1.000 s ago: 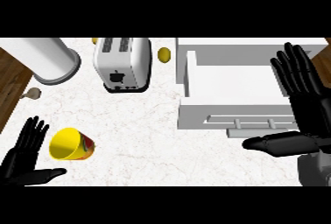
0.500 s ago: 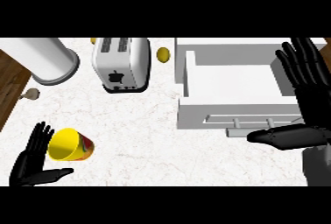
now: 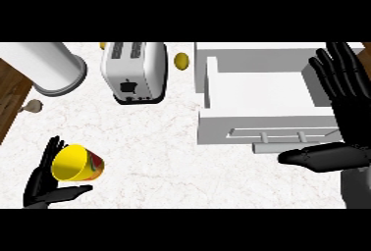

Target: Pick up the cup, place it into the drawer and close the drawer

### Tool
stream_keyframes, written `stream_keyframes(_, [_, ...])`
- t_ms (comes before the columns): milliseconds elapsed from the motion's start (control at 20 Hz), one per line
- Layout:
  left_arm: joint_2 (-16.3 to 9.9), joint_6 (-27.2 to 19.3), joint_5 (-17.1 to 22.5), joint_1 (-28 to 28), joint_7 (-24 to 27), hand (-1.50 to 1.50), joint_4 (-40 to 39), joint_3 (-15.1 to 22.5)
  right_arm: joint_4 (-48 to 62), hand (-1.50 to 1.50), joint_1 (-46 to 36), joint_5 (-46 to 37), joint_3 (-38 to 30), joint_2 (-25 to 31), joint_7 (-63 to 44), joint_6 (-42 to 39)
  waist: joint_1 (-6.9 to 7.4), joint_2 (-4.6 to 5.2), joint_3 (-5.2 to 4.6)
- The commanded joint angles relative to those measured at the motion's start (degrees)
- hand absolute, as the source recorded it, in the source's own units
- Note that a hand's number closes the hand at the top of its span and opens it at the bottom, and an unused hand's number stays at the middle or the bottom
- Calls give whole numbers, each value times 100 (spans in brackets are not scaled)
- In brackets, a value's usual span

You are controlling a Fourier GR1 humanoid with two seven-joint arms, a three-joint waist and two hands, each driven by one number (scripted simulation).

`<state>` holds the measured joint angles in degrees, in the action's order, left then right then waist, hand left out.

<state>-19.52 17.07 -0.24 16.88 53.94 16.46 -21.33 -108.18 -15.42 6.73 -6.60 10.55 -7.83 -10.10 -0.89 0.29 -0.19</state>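
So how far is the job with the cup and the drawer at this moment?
Early stage. The drawer already stands open and looks empty inside. The left hand is at the yellow cup, fingers behind it and thumb under it, but the cup is not yet near the drawer. The right hand rests open by the drawer. Left to do: carry the cup over, put it in, close the drawer.

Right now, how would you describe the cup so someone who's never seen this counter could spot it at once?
Start at the white toaster near the counter's far edge, then come straight toward the near left corner. There the cup stands upright at the left hand. It is the only bright yellow cup, its open mouth facing up.
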Motion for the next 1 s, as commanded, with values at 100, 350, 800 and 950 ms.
stream_keyframes(100, [-39,428,-109,122,848,-150,-358,52,-65,-150,-146,-150,215,-133,-190,145,-8,14,-8])
stream_keyframes(350, [16,458,-99,321,812,-150,-436,44,306,-150,-224,368,-393,306,-31,-262,-25,23,-6])
stream_keyframes(800, [314,1244,-1,607,724,150,-227,149,27,-150,217,115,-124,148,116,-243,-62,7,-7])
stream_keyframes(950, [277,223,-153,447,1414,150,129,183,357,-150,-78,-28,-195,226,188,-177,15,21,-5])
